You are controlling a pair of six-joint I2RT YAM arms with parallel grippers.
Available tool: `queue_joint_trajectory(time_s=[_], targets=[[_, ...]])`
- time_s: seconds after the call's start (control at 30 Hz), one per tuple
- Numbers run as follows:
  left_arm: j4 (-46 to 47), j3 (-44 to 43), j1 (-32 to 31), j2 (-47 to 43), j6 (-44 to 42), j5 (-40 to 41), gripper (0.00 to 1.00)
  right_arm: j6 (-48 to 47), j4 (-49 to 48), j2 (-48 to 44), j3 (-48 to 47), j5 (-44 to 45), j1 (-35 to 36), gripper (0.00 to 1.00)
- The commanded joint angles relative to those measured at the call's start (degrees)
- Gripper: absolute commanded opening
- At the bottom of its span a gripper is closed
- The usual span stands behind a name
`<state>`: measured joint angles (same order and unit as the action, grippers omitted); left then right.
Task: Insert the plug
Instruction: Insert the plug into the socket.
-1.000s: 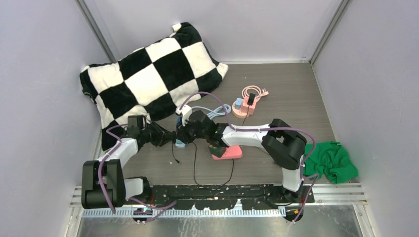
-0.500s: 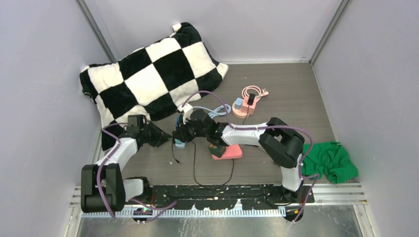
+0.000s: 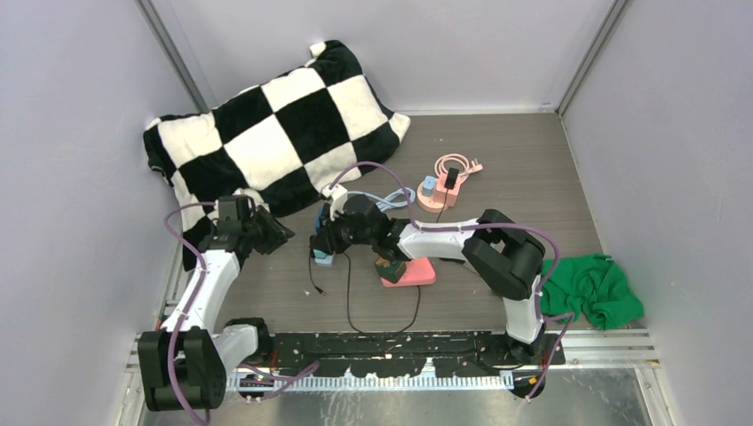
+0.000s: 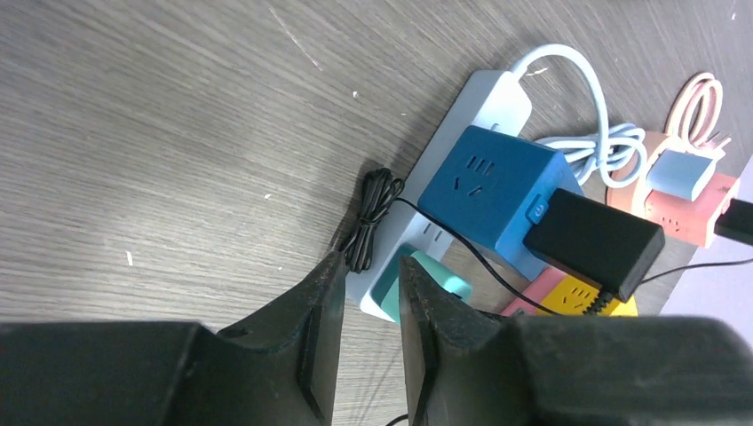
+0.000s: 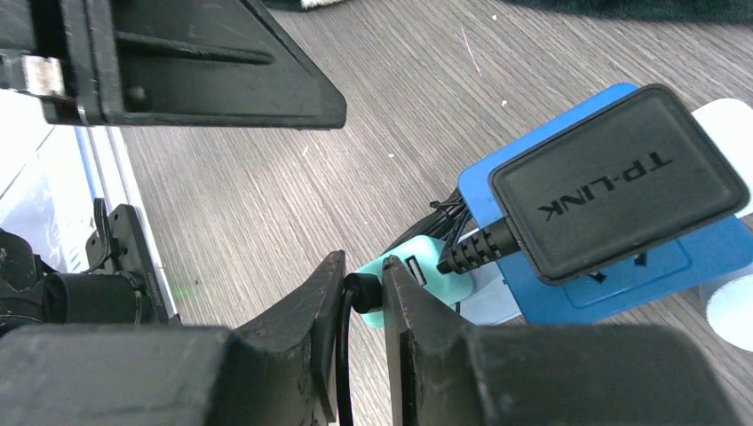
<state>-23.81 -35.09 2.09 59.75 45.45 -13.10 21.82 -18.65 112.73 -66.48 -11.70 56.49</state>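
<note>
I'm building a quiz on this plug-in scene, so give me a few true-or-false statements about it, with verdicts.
1. The black TP-LINK adapter sits plugged into the blue cube socket. True.
2. The left end effector grips the coiled black cable. False: the left end effector holds nothing, and its fingers are almost together above the table.
3. The right end effector is shut on a black plug right beside the teal charger. True.
4. The green cloth lies on top of the checkered pillow. False: the green cloth lies on the table's near right side, far from the pillow at the far left.
</note>
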Motion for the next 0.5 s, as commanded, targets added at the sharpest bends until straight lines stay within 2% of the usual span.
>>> queue_joint_trajectory(time_s=[0.0,0.2,0.33,0.47], targets=[[-4.1,-4.8,-0.3,-2.8,-6.5,-0.7,0.31,-2.4,28.6,4.9,4.2,4.4,-1.5,0.27],[-6.4,-8.3,-0.2,-8.7,-10.1,1.5,0.41,-4.1,34.4,-3.2,-6.6,1.6,-2.1,0.41],[-8.4,-12.9,-0.2,-9.6,-12.3,3.3,0.47,-5.4,36.9,-5.3,-15.4,-0.4,-2.2,0.53],[-10.9,-16.3,-0.2,-9.1,-15.2,1.5,0.66,-5.7,39.4,-5.8,-22.5,-2.1,-2.6,0.62]])
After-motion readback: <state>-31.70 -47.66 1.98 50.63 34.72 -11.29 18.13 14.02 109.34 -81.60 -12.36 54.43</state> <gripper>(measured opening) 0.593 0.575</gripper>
